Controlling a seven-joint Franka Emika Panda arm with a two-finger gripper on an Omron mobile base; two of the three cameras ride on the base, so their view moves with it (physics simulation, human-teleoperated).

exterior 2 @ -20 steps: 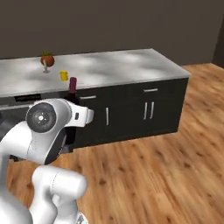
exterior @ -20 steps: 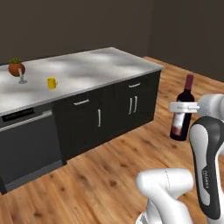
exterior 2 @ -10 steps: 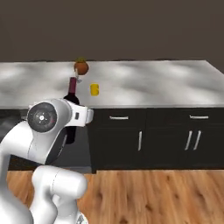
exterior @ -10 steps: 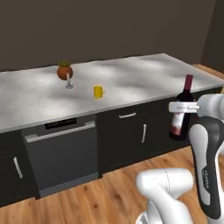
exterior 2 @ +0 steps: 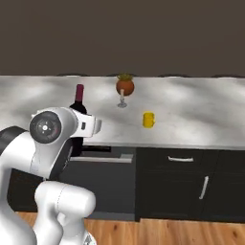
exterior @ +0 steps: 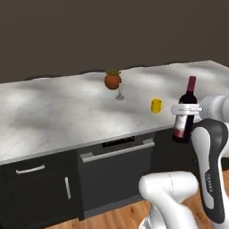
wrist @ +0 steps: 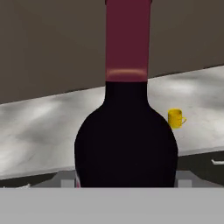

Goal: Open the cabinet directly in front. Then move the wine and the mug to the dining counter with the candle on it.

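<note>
While held upright: wine (exterior: 184, 115), off the worktop, at its front edge
Jaws (exterior: 185, 110): clamped on the wine at its shoulder
Mug (exterior: 156, 105): standing on the dining worktop (exterior: 53, 120), just beyond the wine
Candle (exterior: 113, 80): farther back on that worktop

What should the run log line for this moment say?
gripper: shut on wine, upright | mug: on counter near candle | wine: not yet placed
</note>
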